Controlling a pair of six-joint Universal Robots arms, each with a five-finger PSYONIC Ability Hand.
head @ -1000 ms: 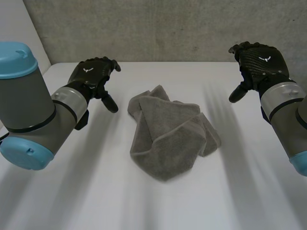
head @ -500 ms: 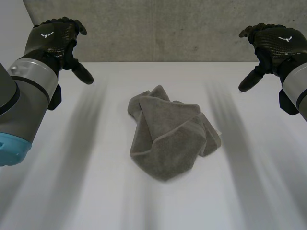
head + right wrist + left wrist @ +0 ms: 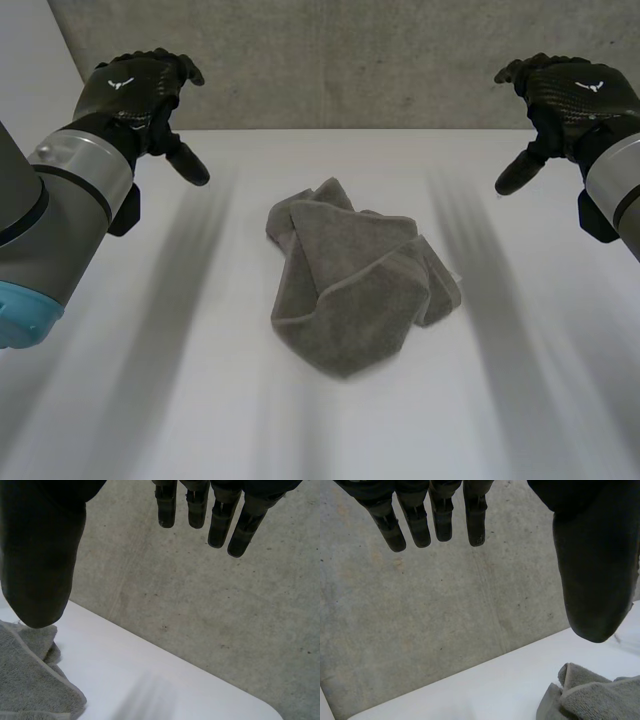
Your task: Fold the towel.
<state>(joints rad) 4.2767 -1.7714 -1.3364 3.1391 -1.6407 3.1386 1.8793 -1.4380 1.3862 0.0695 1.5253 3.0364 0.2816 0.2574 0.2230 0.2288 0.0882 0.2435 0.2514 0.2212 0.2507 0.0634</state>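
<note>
Head view, finding one: the towel (image 3: 355,275) lies in a loose, crumpled heap at the middle of the counter (image 3: 200,400). Several layers are thrown over one another at odd angles, and a hemmed edge runs across the side nearest the camera. You will find no clean fold line and no squared outline, so I judge that no part of the fold is done.

Finding two: your left hand (image 3: 135,95) hangs above the far left part of the counter, and your right hand (image 3: 565,95) hangs above the far right part. Both are well apart from the towel, and neither touches cloth.

Left wrist view: the fingers (image 3: 415,525) are straight and stand well clear of the thumb (image 3: 592,565), with nothing between them, so this hand is empty. One rumpled end of the heap shows just past the thumb tip, with the concrete wall (image 3: 445,620) behind.

Right wrist view: the fingers (image 3: 220,520) are likewise extended and the thumb (image 3: 40,555) is held wide, with nothing grasped. An edge of the towel lies near the thumb tip.

Outstanding, in my judgement, is the whole job. You must bring both hands down to the heap, take hold of an edge or two corners, spread the cloth flat, and only then fold it. The corners are buried among the layers and cannot be told apart with certainty, so locating them is the likely sticking point.
</note>
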